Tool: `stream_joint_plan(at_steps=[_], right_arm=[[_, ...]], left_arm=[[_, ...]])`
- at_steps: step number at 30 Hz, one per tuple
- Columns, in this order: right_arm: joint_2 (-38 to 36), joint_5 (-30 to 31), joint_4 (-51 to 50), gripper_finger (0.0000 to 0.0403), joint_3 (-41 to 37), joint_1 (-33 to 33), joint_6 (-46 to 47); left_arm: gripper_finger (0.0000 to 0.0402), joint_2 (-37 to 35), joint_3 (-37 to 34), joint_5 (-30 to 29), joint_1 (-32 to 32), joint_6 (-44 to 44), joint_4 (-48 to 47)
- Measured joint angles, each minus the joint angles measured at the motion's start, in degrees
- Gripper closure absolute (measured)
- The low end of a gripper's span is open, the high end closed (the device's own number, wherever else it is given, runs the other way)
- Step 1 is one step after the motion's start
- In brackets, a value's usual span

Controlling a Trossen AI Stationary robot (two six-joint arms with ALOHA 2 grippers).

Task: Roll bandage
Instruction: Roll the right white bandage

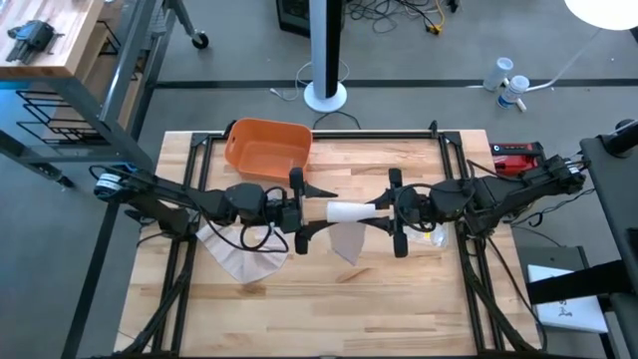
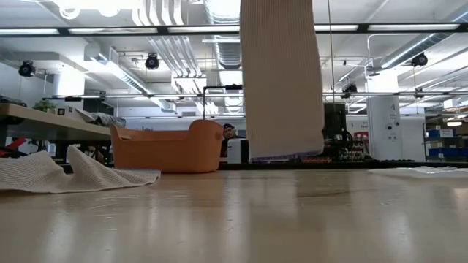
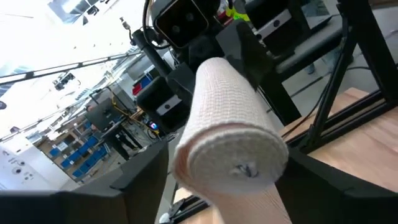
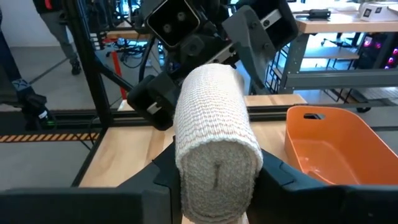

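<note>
Wooden table [image 1: 399,299], orange bin [image 1: 267,150] behind bandage roll [image 1: 347,210]

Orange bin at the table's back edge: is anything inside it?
In the high view the orange bin shows only its own bare orange floor. The right wrist view shows the same, though the rolled bandage and the bin's near wall hide part of the inside.

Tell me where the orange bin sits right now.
In the high view the orange bin sits at the table's far edge, left of centre, just beyond the left gripper and the rolled bandage held between both grippers.
</note>
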Motion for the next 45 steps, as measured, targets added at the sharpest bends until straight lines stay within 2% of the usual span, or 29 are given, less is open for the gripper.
stream_joint_plan(at_steps=[7, 11, 18, 22, 26, 30, 38, 45], right_arm=[[0.0, 0.0, 0.03, 0.0286, 0.02, 0.0, -0.1], [0.0, -0.03, -0.45, 0.0283, 0.02, 0.0, -0.91], [0.0, 0.0, -0.83, 0.0216, -0.05, 0.02, -2.66], [-0.19, 0.03, -1.29, 0.0172, 0.14, 0.02, -6.14], [-1.0, 0.03, -1.27, 0.0134, 1.33, 0.16, -10.74], [-1.33, 0.03, -1.24, 0.0114, 1.74, 0.15, -13.64], [3.24, 0.99, 0.64, 0.011, 1.7, 0.15, -19.54], [7.98, 9.74, 2.23, 0.0123, 3.67, 0.15, -25.46]], left_arm=[[0.0187, 0.0, 0.0, 0.0, -0.72, -2.75, -0.4], [0.0228, 0.0, 0.0, -0.02, -1.03, -3.87, -0.59], [0.0312, -0.07, 0.0, -0.02, -1.14, -6.19, -1.85], [0.0342, -0.19, 0.0, -0.02, -1.25, -7.98, -2.04], [0.0358, -0.93, 0.0, 0.0, -1.25, -10.1, -2.41], [0.0363, -1.43, 0.0, -0.02, -1.25, -12.18, -2.15], [0.0363, -1.44, 0.0, -0.33, -1.1, -15.54, -2.31], [0.0363, -1.44, 0.0, -0.58, -1.07, -17.85, -2.49]])
